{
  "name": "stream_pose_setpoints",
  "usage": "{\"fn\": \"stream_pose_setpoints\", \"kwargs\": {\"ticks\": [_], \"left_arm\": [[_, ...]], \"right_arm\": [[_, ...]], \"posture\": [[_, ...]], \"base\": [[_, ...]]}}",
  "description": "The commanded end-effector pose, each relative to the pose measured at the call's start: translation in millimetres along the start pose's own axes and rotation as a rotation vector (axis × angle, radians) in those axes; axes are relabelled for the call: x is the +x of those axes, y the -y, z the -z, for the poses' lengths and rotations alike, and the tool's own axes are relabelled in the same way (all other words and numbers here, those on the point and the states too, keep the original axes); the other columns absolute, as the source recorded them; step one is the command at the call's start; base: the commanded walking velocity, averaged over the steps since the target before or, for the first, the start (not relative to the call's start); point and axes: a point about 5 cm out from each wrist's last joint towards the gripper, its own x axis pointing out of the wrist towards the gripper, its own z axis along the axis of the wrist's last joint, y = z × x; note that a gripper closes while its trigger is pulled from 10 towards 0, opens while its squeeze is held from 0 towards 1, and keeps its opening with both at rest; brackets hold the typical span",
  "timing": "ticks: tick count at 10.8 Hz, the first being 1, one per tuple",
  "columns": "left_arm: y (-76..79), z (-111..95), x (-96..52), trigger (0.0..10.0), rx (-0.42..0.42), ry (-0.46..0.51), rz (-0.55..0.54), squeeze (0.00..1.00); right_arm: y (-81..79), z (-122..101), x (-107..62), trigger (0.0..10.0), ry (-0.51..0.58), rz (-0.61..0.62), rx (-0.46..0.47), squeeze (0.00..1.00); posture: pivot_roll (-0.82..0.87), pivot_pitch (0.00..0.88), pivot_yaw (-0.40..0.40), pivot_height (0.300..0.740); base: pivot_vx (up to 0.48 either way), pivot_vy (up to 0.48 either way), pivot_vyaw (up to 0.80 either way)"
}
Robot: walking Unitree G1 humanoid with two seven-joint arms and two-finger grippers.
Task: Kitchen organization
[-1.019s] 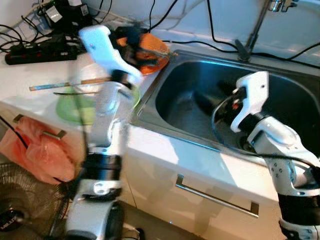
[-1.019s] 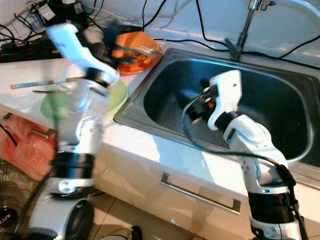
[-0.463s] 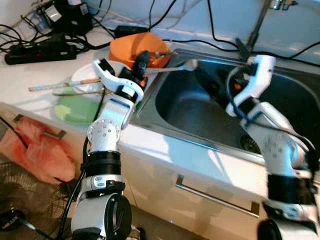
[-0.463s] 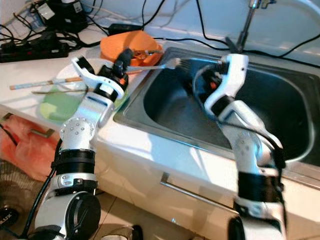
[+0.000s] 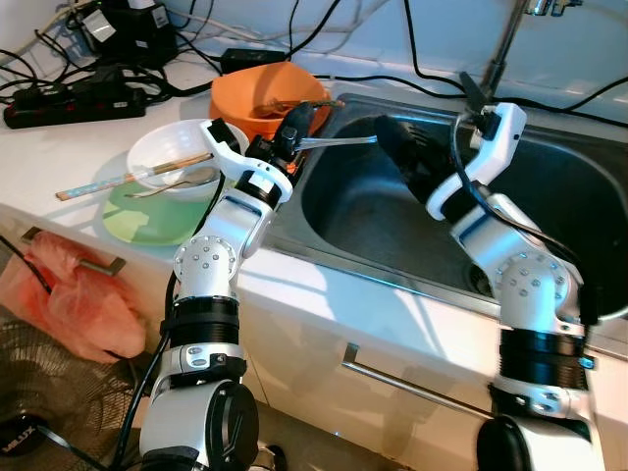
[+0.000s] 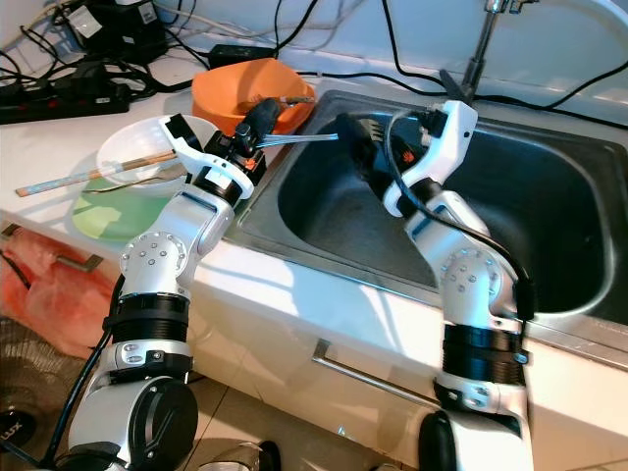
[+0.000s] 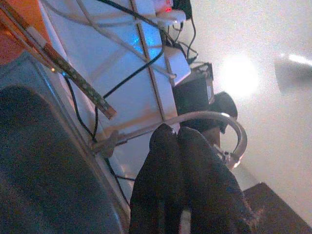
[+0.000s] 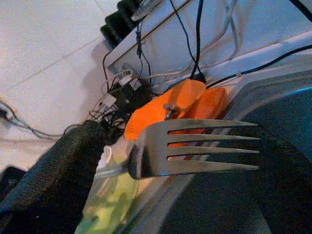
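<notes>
Fork (image 5: pixel 339 141) pinched at the handle end between the pressed-together black fingers of the left gripper (image 5: pixel 294 120), held roughly level above the back-left corner of the steel sink (image 5: pixel 549 285), tines aimed toward the right gripper (image 5: pixel 397 147). Right gripper hanging over the sink basin, fingers (image 8: pixel 58 170) apart, one to each side of the fork head, tines (image 8: pixel 214 148) lying flat between them in the right wrist view; contact with the metal not clear. Left gripper's fingers (image 7: pixel 183 180) closed tight together in the left wrist view, curved tap (image 7: pixel 214 119) and wall cables beyond them.

Just behind the left gripper, on the white counter (image 5: pixel 59 147): orange bowl (image 5: pixel 257 96) with utensils inside. Outward of that gripper, away from the sink: white bowl (image 5: pixel 175 157) sitting on a green plate (image 5: pixel 147 218), chopsticks (image 5: pixel 132 175) laid across the bowl's rim and sticking out past it. Farther back against the wall: black power strip (image 5: pixel 74 98) and tangled cables. Below the counter, beside the left arm: pink plastic bag (image 5: pixel 74 299) hanging at the cabinet front.
</notes>
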Motion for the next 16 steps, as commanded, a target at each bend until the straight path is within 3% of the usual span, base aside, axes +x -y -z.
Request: {"fn": "stream_pose_setpoints", "kwargs": {"ticks": [1, 4, 5, 6, 11, 16], "left_arm": [[5.5, 36, 8.6, 0.0, -0.132, -0.031, 0.042, 0.00], [4.2, 30, 8.0, 0.0, -0.121, -0.024, 0.044, 0.00], [3.4, 32, 8.1, 0.0, -0.120, -0.021, 0.040, 0.00], [3.7, 34, 8.4, 0.0, -0.121, -0.021, 0.041, 0.00], [0.9, 36, 7.6, 0.0, -0.116, -0.030, 0.042, 0.00], [2.1, 41, 6.1, 0.0, -0.102, -0.036, 0.044, 0.00]], "right_arm": [[-5.1, -3, 2.9, 10.0, 0.014, -0.012, 0.021, 0.00], [-2.0, -5, 3.4, 10.0, 0.044, 0.026, 0.088, 0.00], [-3.8, -5, 5.1, 6.3, 0.053, 0.024, 0.098, 0.00], [-5.5, -7, 6.9, 0.0, 0.071, 0.023, 0.119, 0.00], [-4.9, -13, 10.9, 0.0, 0.110, 0.051, 0.198, 0.00], [-12.0, -7, 14.1, 0.0, 0.079, 0.015, 0.253, 0.00]], "posture": [[-0.02, 0.094, 0.066, 0.740], [-0.02, 0.092, 0.065, 0.740], [-0.02, 0.092, 0.065, 0.740], [-0.02, 0.091, 0.064, 0.740], [-0.03, 0.090, 0.058, 0.740], [-0.03, 0.088, 0.054, 0.740]], "base": [[0.000, 0.000, 0.00], [0.000, 0.000, 0.00], [0.000, 0.000, 0.00], [0.000, 0.000, 0.00], [0.000, 0.000, 0.00], [0.000, 0.000, 0.00]]}}
